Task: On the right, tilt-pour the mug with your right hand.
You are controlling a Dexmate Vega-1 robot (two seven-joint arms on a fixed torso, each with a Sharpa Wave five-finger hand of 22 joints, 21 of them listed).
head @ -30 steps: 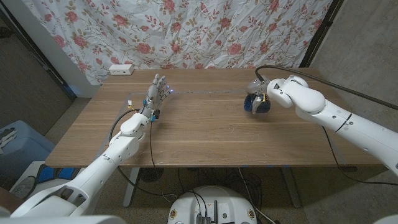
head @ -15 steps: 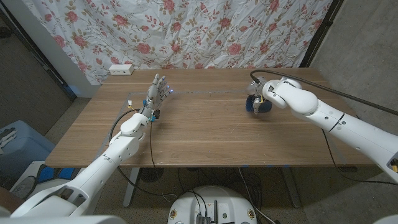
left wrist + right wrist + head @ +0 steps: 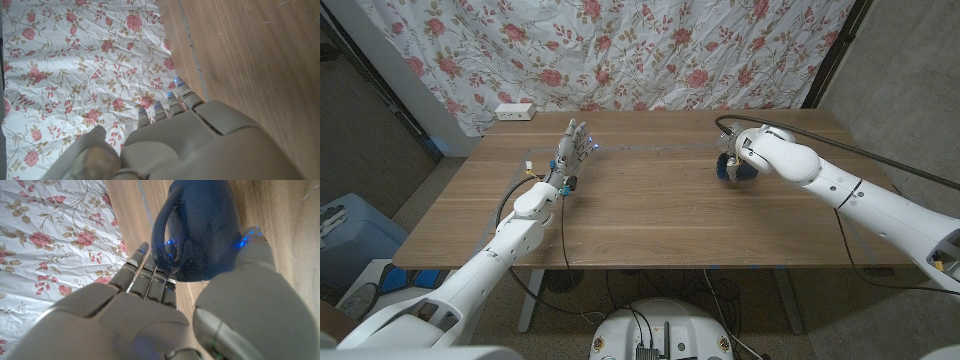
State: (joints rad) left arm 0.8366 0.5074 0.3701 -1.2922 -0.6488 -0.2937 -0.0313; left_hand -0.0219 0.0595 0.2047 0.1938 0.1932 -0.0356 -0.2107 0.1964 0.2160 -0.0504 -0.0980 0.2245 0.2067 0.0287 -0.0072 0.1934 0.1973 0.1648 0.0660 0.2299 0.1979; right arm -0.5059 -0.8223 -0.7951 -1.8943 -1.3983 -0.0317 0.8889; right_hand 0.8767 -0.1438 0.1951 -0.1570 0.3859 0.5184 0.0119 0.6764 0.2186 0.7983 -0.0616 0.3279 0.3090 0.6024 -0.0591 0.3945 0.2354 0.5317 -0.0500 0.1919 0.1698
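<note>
A dark blue mug (image 3: 733, 171) is held just above the back right of the wooden table (image 3: 650, 215). My right hand (image 3: 744, 152) grips it from above and behind, hiding most of it. In the right wrist view the mug (image 3: 205, 225) sits between the thumb (image 3: 252, 255) and the fingers (image 3: 150, 272), its handle turned toward the fingers, and the mug looks tilted off upright. My left hand (image 3: 570, 148) stands at the back left with fingers straight and apart, holding nothing; in the left wrist view that hand (image 3: 200, 142) points toward the cloth.
A white power strip (image 3: 515, 112) lies at the table's back left edge. A floral cloth (image 3: 620, 50) hangs behind the table. A black cable (image 3: 840, 140) runs along my right arm. A blue bin (image 3: 345, 235) stands on the floor to the left.
My right wrist and forearm have shifted slightly left and turned over the mug, covering more of it. The left arm has not moved.
</note>
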